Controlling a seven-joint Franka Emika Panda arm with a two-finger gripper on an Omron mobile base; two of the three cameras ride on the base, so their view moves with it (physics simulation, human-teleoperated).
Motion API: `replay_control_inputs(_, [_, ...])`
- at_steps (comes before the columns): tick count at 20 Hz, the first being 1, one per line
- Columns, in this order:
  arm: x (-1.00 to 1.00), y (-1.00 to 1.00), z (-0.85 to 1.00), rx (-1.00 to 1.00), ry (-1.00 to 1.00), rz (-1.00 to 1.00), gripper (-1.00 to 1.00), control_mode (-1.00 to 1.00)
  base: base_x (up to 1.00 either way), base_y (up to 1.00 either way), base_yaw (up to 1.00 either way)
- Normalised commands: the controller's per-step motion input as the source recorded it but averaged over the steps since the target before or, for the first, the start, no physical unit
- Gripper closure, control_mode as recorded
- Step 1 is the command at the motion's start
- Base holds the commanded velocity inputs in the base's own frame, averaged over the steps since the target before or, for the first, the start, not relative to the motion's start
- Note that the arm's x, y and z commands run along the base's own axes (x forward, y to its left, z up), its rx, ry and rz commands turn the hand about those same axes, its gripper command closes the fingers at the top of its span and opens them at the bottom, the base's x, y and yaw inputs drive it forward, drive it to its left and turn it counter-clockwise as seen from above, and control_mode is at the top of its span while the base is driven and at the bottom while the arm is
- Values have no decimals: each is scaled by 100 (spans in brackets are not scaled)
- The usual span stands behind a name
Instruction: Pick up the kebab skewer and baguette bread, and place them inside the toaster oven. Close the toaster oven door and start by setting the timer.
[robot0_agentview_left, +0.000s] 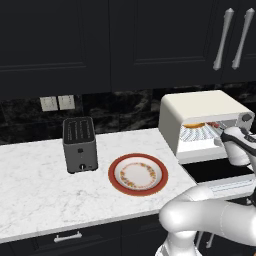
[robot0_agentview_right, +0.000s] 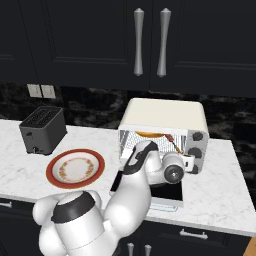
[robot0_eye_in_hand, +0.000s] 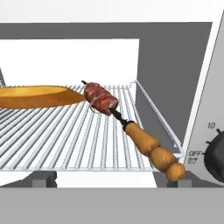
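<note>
The cream toaster oven (robot0_agentview_left: 200, 105) (robot0_agentview_right: 165, 115) stands on the counter with its dark glass door (robot0_agentview_left: 220, 171) (robot0_agentview_right: 165, 192) folded down flat. On the wire rack inside, the baguette bread (robot0_eye_in_hand: 35, 96) (robot0_agentview_left: 194, 125) (robot0_agentview_right: 150, 134) lies at the left. Beside it, the kebab skewer (robot0_eye_in_hand: 131, 129) (robot0_agentview_right: 173, 142) lies slantwise, its orange end at the rack's front right corner. My gripper (robot0_eye_in_hand: 107, 181) (robot0_agentview_left: 221, 134) hovers just in front of the oven mouth, above the door. It is open, with nothing between its fingers.
The timer knob (robot0_eye_in_hand: 216, 159) sits at the oven's right, by an OFF mark. A red-rimmed plate (robot0_agentview_left: 113, 174) (robot0_agentview_right: 50, 172) lies bare on the marble counter, left of the oven. A dark grey slot toaster (robot0_agentview_left: 79, 144) (robot0_agentview_right: 42, 130) stands further left. Dark cabinets hang overhead.
</note>
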Motion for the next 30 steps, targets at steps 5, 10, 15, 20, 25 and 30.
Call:
replay_control_inputs(5, [3,-1,0,1,0,0,-100,-100,0,0,0])
replay_control_inputs(10, [0,0,-2,0,0,0,-100,-100,0,0,0])
replay_control_inputs(15, [-2,0,-4,0,0,0,-100,-100,0,0,0])
replay_control_inputs(20, [-12,0,-2,0,0,0,-100,-100,0,0,0])
replay_control_inputs(25, [-9,0,1,0,0,0,-100,-100,0,0,0])
replay_control_inputs(30, [2,0,10,0,-3,0,-100,-100,0,0,0])
